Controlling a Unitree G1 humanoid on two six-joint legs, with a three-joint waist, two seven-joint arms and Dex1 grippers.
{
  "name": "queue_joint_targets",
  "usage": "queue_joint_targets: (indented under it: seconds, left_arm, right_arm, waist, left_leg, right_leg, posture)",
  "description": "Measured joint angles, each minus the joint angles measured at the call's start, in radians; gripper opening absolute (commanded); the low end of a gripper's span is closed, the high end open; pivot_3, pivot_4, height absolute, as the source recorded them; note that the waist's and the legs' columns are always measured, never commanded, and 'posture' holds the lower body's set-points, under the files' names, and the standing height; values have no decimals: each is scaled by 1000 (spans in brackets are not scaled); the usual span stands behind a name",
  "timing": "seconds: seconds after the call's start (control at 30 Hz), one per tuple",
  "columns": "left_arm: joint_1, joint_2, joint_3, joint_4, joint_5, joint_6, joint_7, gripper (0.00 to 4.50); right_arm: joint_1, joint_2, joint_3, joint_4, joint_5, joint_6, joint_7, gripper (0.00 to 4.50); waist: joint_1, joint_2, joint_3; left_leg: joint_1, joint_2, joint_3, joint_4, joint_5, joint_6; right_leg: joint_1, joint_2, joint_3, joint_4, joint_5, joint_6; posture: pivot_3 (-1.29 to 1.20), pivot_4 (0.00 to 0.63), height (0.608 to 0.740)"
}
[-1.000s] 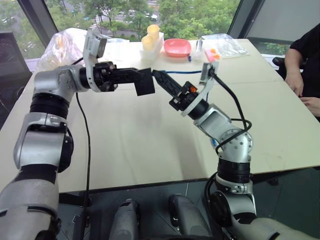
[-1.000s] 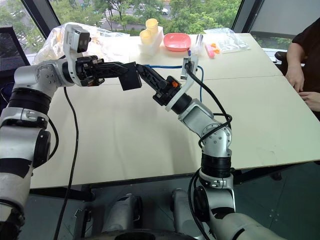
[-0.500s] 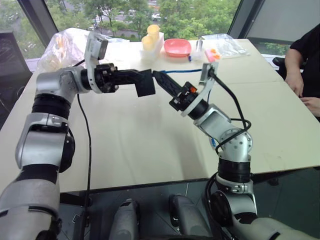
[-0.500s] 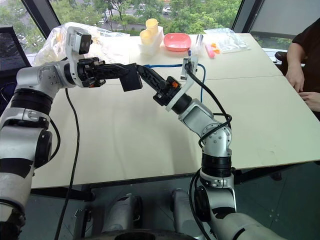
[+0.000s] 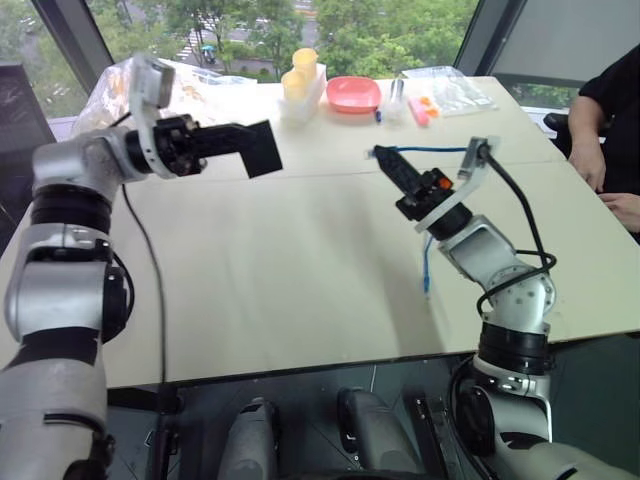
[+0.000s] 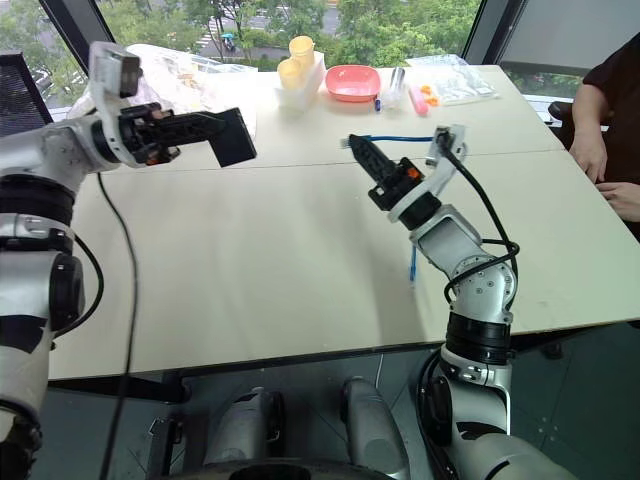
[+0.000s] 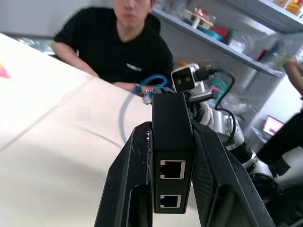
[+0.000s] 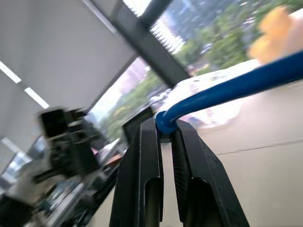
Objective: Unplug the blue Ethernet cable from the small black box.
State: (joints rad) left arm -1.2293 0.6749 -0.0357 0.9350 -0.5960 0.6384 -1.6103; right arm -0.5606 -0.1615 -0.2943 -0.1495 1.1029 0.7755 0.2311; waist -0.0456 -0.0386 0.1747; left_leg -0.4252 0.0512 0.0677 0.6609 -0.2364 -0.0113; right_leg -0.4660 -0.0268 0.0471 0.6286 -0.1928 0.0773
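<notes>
Pale wooden tabletop (image 5: 250, 260) beside windows; left gripper (image 6: 232, 137) clamps the small matte black box (image 7: 171, 151), right gripper (image 5: 382, 155) pinches the thin bright-blue Ethernet cable (image 8: 227, 90), unplugged.

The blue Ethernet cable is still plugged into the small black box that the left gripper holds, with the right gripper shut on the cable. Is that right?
No. The blue Ethernet cable is out of the small black box: both eye views show them apart. The left gripper does hold the box, and the right gripper is shut on the cable.
</notes>
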Motion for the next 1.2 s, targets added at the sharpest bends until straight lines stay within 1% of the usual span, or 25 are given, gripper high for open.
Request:
queue_joint_targets:
  seconds: [0.1,0.17,0.27,0.33,0.4,0.43,0.5,0.53,0.6,0.63,0.7,0.77,0.87,0.97,1.03,1.13,1.2]
  left_arm:
    - [6,-46,0,-8,9,3,0,568]
    - [6,-46,1,-13,13,4,0,568]
    - [7,-44,11,-13,49,-22,6,568]
    - [13,-68,11,-15,102,-98,53,568]
    - [41,-136,10,-21,172,-231,162,568]
    - [56,-161,8,-22,191,-267,198,568]
    - [97,-222,-3,-10,256,-366,305,568]
    - [113,-253,-15,-2,291,-413,358,568]
    - [140,-300,-28,8,342,-494,429,568]
    - [149,-316,-30,9,357,-521,451,568]
    - [160,-339,-30,20,386,-580,496,568]
    - [162,-358,-29,32,408,-622,537,568]
    - [170,-398,-29,33,431,-670,588,568]
    - [205,-416,-30,37,468,-717,657,568]
    - [229,-421,-29,49,488,-736,703,1557]
    - [259,-439,-27,53,507,-767,761,2506]
    - [273,-461,-26,58,510,-783,792,2910]
  right_arm:
    - [-17,35,49,0,0,0,-4,1577]
    - [-23,40,46,0,-1,-8,-21,2637]
    - [-23,15,36,9,-40,-30,-41,4059]
    - [-23,0,27,59,-97,-56,-86,4059]
    - [-13,-36,21,153,-186,-57,-163,4059]
    - [-2,-53,23,181,-212,-46,-183,4059]
    - [31,-117,64,221,-286,28,-214,4059]
    - [50,-173,115,228,-332,77,-214,4059]
    - [80,-314,245,174,-430,115,-151,4059]
    - [86,-379,289,150,-468,132,-118,4059]
    - [99,-506,351,112,-541,148,-43,4059]
    - [99,-589,382,79,-589,153,23,4059]
    - [94,-680,424,19,-654,151,104,4059]
    - [92,-714,424,-33,-691,150,142,4059]
    - [92,-709,401,-65,-698,154,155,4120]
    - [92,-656,343,-112,-688,163,155,4120]
    - [93,-627,320,-129,-683,170,155,4120]
  waist:
    - [1,0,0]
    - [1,0,0]
    - [2,0,0]
    - [5,0,0]
    - [13,0,0]
    - [16,0,0]
    - [16,1,0]
    - [17,1,0]
    - [21,1,0]
    - [23,1,0]
    - [25,1,0]
    - [24,1,0]
    - [27,1,0]
    - [26,1,0]
    - [28,1,0]
    - [33,1,0]
    - [35,1,0]
  left_leg:
    - [-1,0,0,1,0,0]
    - [-2,0,0,1,0,0]
    - [-2,0,0,1,0,0]
    - [-1,-1,0,1,0,0]
    - [0,-1,0,2,0,0]
    - [0,-2,1,2,0,0]
    - [-2,-2,3,2,0,1]
    - [-3,-2,4,2,-1,1]
    - [-3,-2,6,2,-2,4]
    - [-3,-2,6,2,-3,4]
    - [-3,-1,6,2,-3,5]
    - [-2,-1,6,2,-3,5]
    - [-2,-1,6,2,-3,5]
    - [-1,-1,6,2,-3,6]
    - [-1,-1,6,2,-3,6]
    - [-2,-1,6,2,-3,6]
    - [-2,-1,6,2,-3,6]
  right_leg:
    - [0,0,0,0,0,0]
    - [0,0,0,-1,0,0]
    - [0,-1,0,-1,0,0]
    - [1,-1,-1,-1,0,0]
    - [3,-2,-1,-2,0,0]
    - [3,-3,0,-2,0,0]
    - [1,-3,2,-3,0,0]
    - [0,-3,2,-4,0,0]
    - [-1,-3,4,-4,0,1]
    - [-1,-2,4,-5,0,1]
    - [-1,-2,4,-6,0,1]
    - [0,-1,4,-7,0,1]
    - [0,-1,4,-7,0,1]
    - [1,-1,4,-7,0,1]
    - [1,-1,4,-7,0,1]
    - [1,-1,4,-8,1,2]
    - [2,-1,4,-10,1,3]
  posture:
    - [0,150,740]
    - [0,150,740]
    - [0,150,740]
    - [0,150,740]
    - [0,150,740]
    - [0,150,740]
    - [0,150,740]
    - [0,150,740]
    - [0,150,740]
    - [0,150,740]
    - [0,150,740]
    - [0,150,740]
    - [0,150,740]
    - [0,150,740]
    - [0,150,740]
    - [0,150,740]
    - [0,150,740]
